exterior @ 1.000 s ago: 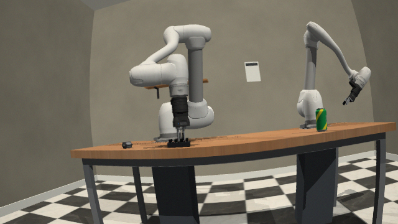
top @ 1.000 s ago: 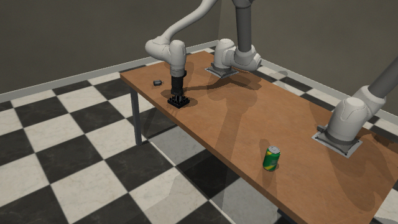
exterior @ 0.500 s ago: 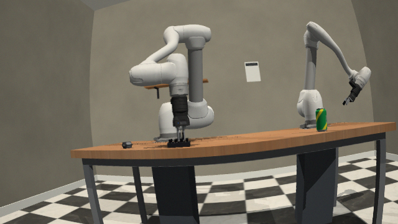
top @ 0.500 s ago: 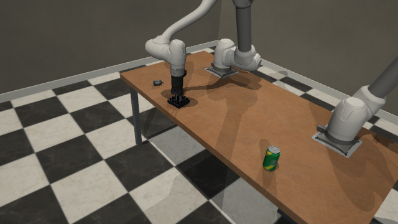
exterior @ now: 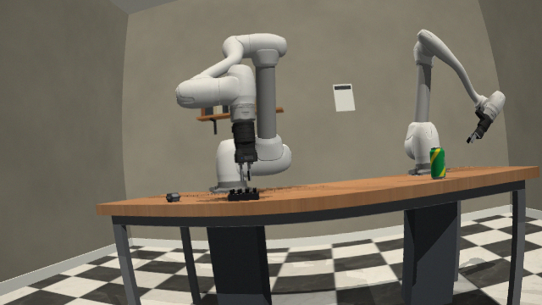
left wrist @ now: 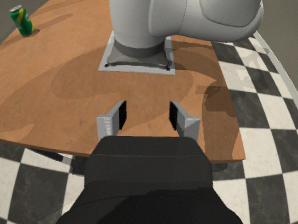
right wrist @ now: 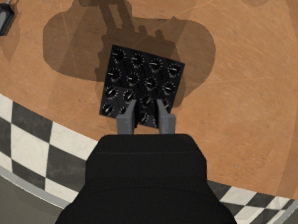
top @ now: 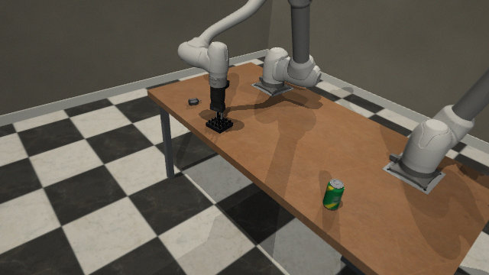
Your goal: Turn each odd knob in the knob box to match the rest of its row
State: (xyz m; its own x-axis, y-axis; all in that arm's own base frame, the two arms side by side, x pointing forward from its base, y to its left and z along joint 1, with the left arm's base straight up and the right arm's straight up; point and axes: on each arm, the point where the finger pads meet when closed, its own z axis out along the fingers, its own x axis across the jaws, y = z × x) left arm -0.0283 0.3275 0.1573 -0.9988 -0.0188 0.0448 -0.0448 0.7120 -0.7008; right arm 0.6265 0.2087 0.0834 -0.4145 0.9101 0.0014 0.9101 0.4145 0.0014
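Observation:
The black knob box [top: 219, 129] [exterior: 243, 196] [right wrist: 128, 51] lies flat on the table, somewhat turned in the right wrist view, with rows of black knobs with pale pointers. Their exact marks and the row labels are too small to read. My right gripper [top: 219, 117] [exterior: 245, 179] [right wrist: 146, 108] points straight down, its fingers partly open and empty, a little above the knobs. In the right wrist view the fingers hide some knobs in the two rows nearest the gripper. My left gripper [exterior: 470, 140] [left wrist: 147, 110] is wide open and empty, raised far from the box.
A green can [top: 333, 195] [exterior: 438, 163] [left wrist: 21, 21] stands upright far from the box. A small dark object [top: 193, 101] [exterior: 173, 197] [right wrist: 4, 19] lies on the table near the box. The wooden table's [top: 306, 153] long edge runs close beside the box.

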